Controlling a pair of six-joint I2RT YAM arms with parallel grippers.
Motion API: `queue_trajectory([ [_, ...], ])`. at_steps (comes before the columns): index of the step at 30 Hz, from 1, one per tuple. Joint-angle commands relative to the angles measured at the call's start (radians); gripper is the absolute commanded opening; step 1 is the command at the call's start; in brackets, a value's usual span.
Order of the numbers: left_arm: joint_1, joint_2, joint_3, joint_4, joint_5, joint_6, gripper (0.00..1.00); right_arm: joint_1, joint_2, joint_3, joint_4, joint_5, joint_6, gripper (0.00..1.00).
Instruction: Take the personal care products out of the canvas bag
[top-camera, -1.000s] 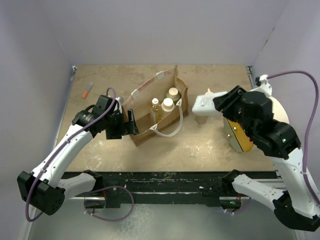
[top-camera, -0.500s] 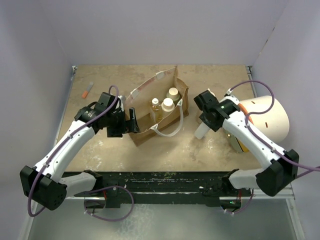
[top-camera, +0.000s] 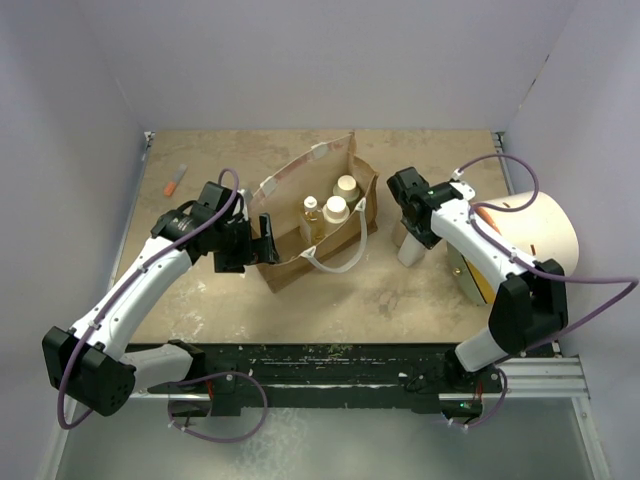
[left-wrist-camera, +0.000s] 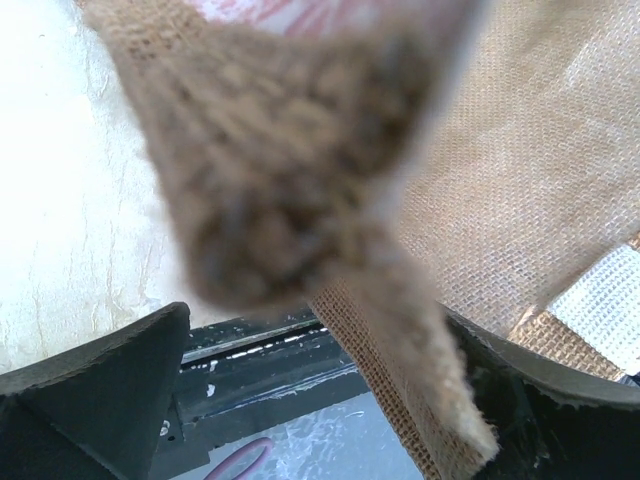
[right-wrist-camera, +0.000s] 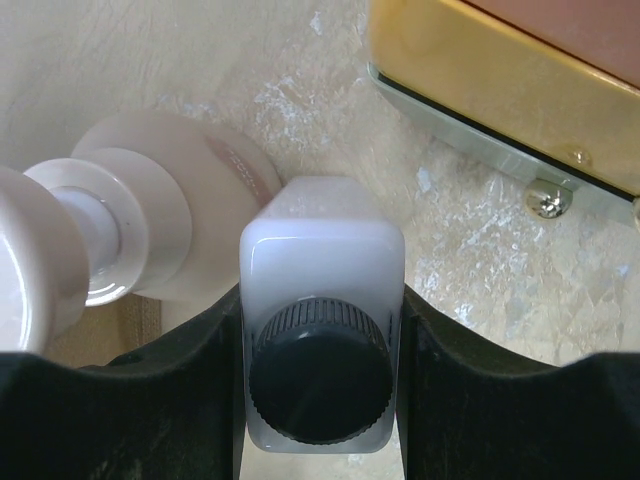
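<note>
Gripping white bottle (right-wrist-camera: 320, 330), right jaws have shifted beside beige bottle (right-wrist-camera: 170, 230).

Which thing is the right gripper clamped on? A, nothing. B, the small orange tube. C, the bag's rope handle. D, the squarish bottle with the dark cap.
D: in the right wrist view the right gripper squeezes the squarish bottle with the dark cap from both sides.

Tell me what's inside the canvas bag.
Three bottle tops show in the canvas bag: small pale cap, white cap, cream cap. Bodies are partly hidden and bag floor is hidden.
</note>
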Motion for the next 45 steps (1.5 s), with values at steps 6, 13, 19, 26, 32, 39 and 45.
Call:
queue_trajectory([
  [6,0.004,-0.009,0.044,-0.006,0.003,0.018,0.99,-0.007,-0.019,0.068,0.065,0.059,-0.027,0.52],
  [13,0.004,-0.027,0.018,0.037,0.054,0.005,0.99,-0.007,-0.146,0.028,0.054,0.03,-0.086,0.95],
  [19,0.004,-0.02,0.001,0.053,0.073,0.009,0.99,-0.007,-0.33,-0.064,0.079,-0.063,-0.212,1.0],
  [26,0.004,-0.017,-0.06,0.07,0.133,-0.001,0.99,-0.008,-0.545,-0.138,0.497,-0.426,-0.714,1.0],
  [32,0.004,-0.023,-0.09,0.087,0.164,0.001,0.99,0.043,-0.408,0.038,0.57,-0.786,-0.855,1.0],
  [39,0.004,-0.023,-0.102,0.09,0.173,-0.004,0.99,0.325,-0.054,0.396,0.394,-0.633,-1.022,1.0],
  [45,0.004,-0.033,-0.089,0.081,0.156,-0.007,0.99,0.334,0.19,0.626,0.244,-0.572,-1.056,0.99],
])
